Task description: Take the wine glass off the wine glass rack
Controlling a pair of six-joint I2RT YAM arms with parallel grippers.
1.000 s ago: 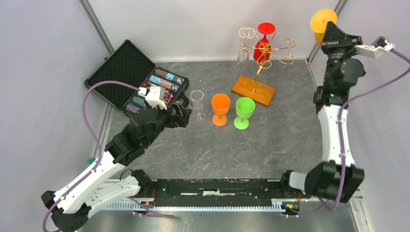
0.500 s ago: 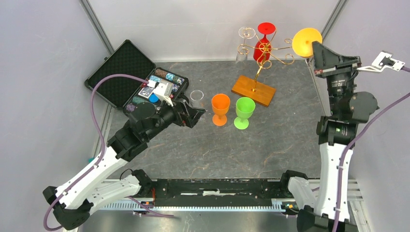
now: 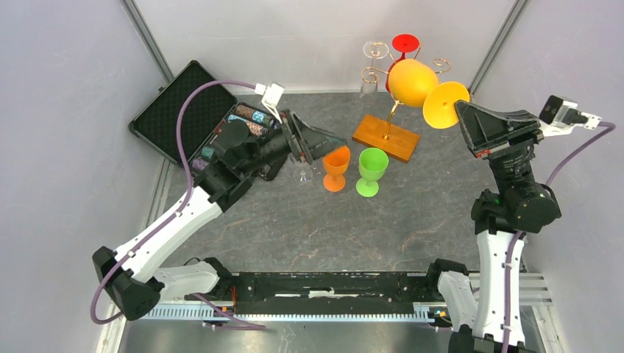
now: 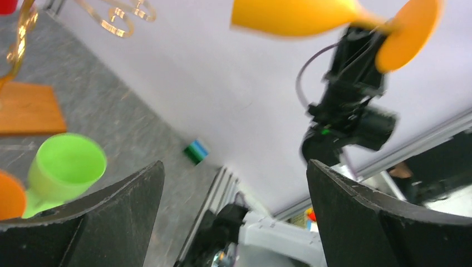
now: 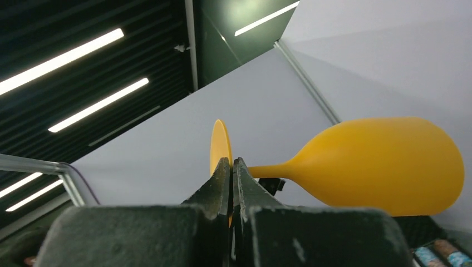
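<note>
My right gripper (image 3: 462, 115) is shut on the foot disc of a yellow wine glass (image 3: 413, 82) and holds it on its side in the air, in front of the wine glass rack (image 3: 385, 137). In the right wrist view my gripper (image 5: 232, 168) pinches the disc edge, and the glass bowl (image 5: 384, 164) points right. The rack's gold wire arms still carry a red glass (image 3: 404, 43) and a clear one (image 3: 370, 82). My left gripper (image 3: 329, 144) is open and empty, raised by the orange glass (image 3: 335, 165). In the left wrist view my left gripper (image 4: 234, 217) faces the yellow glass (image 4: 295, 16).
An orange glass, a green glass (image 3: 371, 170) and a clear glass (image 3: 300, 163) stand upright on the table left of the rack. An open black case (image 3: 193, 103) with poker chips lies at the back left. Grey walls close in the sides.
My right arm has swung the yellow glass left and to the front, tipping it sideways in front of the rack. My left arm has risen and swung right towards the standing glasses.
</note>
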